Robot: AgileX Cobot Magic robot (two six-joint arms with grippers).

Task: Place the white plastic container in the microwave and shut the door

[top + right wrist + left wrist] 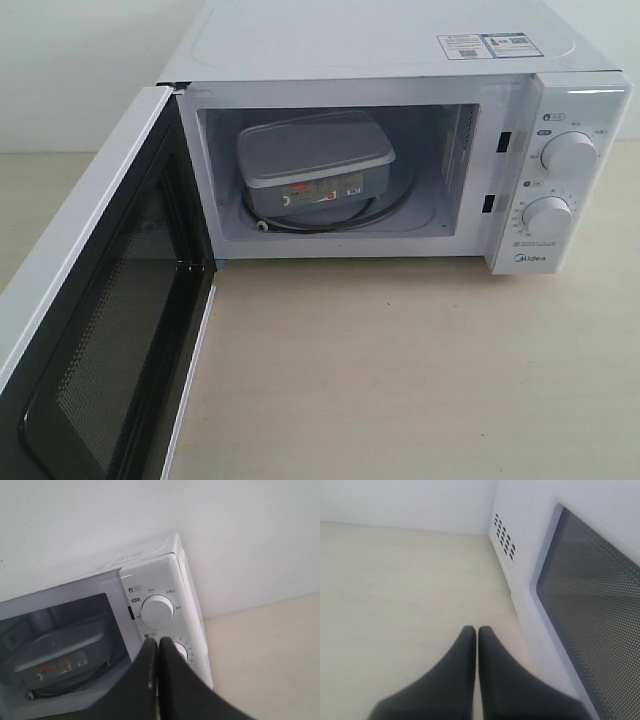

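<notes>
The white plastic container (315,165) rests on the glass turntable inside the microwave (560,110), label side facing out. The door (95,330) is swung wide open at the left, its black mesh inner face toward the cavity. Neither arm appears in the exterior view. My left gripper (477,630) is shut and empty, hovering over the table beside the door's outer window (590,605). My right gripper (157,644) is shut and empty, held in front of the control panel near the lower dial (181,650); the container (57,652) shows inside the cavity.
The beige tabletop (420,370) stretches in front of the microwave. A white wall stands behind it. Vent holes (504,537) mark the microwave's side by the door hinge. The upper dial (157,611) sits above the right gripper's tips.
</notes>
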